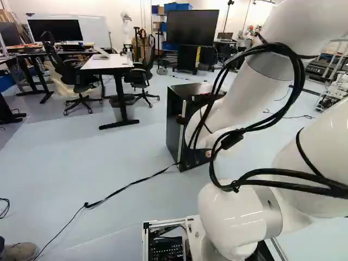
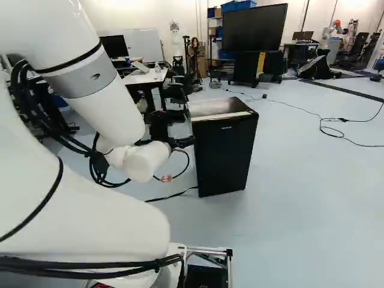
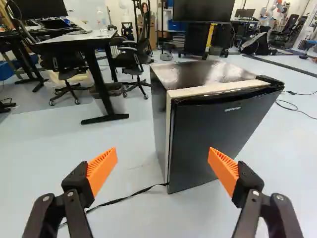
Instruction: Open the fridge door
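On the floor ahead of the gripper (image 3: 162,152): the fridge (image 3: 159,116), upright, dark door (image 3: 215,141) looking shut against its cabinet. Pale strip (image 3: 218,89) along the cabinet's upper front edge; black cap (image 3: 270,79) at one top corner of the fridge, probably over the hinge, so the free edge is likely the upright one opposite. Gripper just short of the fridge, fingers spread wide, orange pads (image 3: 103,171) facing, nothing held. Black strap (image 3: 130,197) on the floor, leading off from the fridge's lower corner. Beyond the fridge: table (image 3: 74,40), office chair (image 3: 136,62), large screen (image 3: 204,11). Step in hand, as judged: the approach, door untouched. Next move calls for lining one fingertip up with the free edge, working it into the seam, then drawing outward in an arc. Risk: pushing the fridge instead of parting the seal.
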Controlling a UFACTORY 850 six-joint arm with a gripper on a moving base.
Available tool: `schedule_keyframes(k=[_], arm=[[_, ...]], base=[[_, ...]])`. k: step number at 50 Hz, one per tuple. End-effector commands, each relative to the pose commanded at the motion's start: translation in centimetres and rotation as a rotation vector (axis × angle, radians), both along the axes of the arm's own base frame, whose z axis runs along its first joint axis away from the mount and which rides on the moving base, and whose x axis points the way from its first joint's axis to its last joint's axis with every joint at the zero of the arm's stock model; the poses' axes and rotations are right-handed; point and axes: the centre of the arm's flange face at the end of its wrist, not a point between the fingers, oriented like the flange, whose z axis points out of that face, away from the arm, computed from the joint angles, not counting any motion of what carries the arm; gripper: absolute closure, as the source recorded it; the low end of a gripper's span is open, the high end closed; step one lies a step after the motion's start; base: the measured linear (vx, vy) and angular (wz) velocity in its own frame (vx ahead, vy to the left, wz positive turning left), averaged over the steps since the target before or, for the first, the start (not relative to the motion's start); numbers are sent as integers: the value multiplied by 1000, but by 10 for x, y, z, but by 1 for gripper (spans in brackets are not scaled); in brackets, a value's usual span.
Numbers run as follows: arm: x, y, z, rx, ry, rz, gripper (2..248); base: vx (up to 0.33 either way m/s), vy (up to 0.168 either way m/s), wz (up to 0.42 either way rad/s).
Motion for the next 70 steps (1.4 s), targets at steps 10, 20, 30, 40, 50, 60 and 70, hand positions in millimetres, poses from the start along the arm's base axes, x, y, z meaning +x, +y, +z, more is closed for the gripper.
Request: schedule_keyframes(k=[10,20,30,40,50,60,70], arm=[[9,0,1,0,3,0,3],[19,0,2,0,6,0,3],[32,-1,3,3,9,-9,3],[45,-2,4,9,12,-24,3],[58,-3,4,16,17,-43,3],[71,-4,4,24,24,-62,3],[84,-3,4,32,30,-77,3]], base=[[0,0,0],[0,0,0],[0,0,0],[0,0,0],[0,0,0],[0,0,0],[0,0,0]])
